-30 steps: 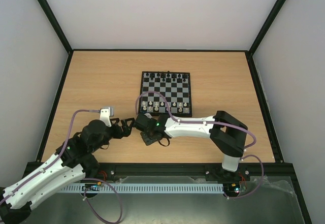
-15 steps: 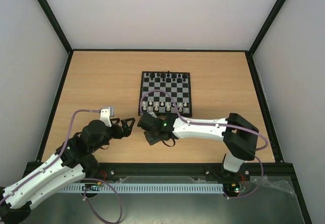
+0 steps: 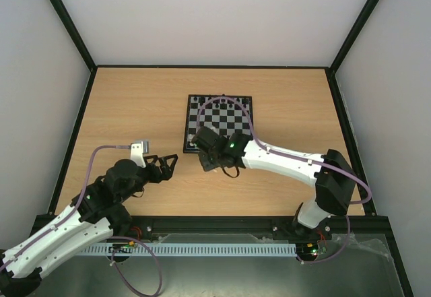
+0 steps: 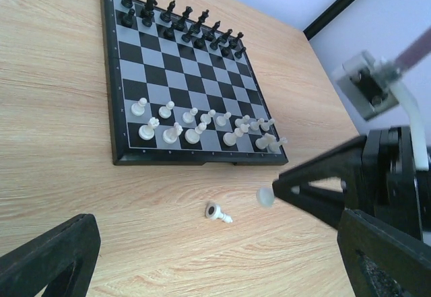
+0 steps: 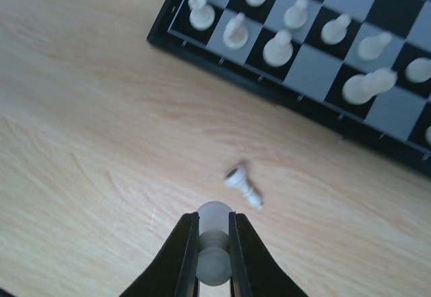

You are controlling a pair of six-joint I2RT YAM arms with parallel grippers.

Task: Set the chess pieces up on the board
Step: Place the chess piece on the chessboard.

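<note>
- Pinching one of the chess pieces [image 5: 214,216], a small cream figure, between the fingertips of the right gripper [image 5: 214,224], with the jaws drawn narrow around it.
- Holding that figure off the board [image 4: 195,158], over the bare wooden table [image 4: 54,196], just outside the rim on the white side.
- Showing a second cream figure [image 4: 219,212] lying on its side on the wood, close to the held one and a little short of the same rim, touching neither the board nor the fingers.
- Showing the remaining cream figures [image 4: 195,125] standing on the two rows nearest that rim, spaced unevenly and crowding together toward one end.
- Showing the black figures [image 4: 182,21] lining the two rows on the opposite side of the board, with the middle rows lying bare between the two sets.
- Spreading the left gripper [image 3: 170,163] wide and gripping nothing, over the table to the left of the board and apart from it.
- Pointing the left fingers toward the right gripper and the fallen figure, clear of both.
</note>
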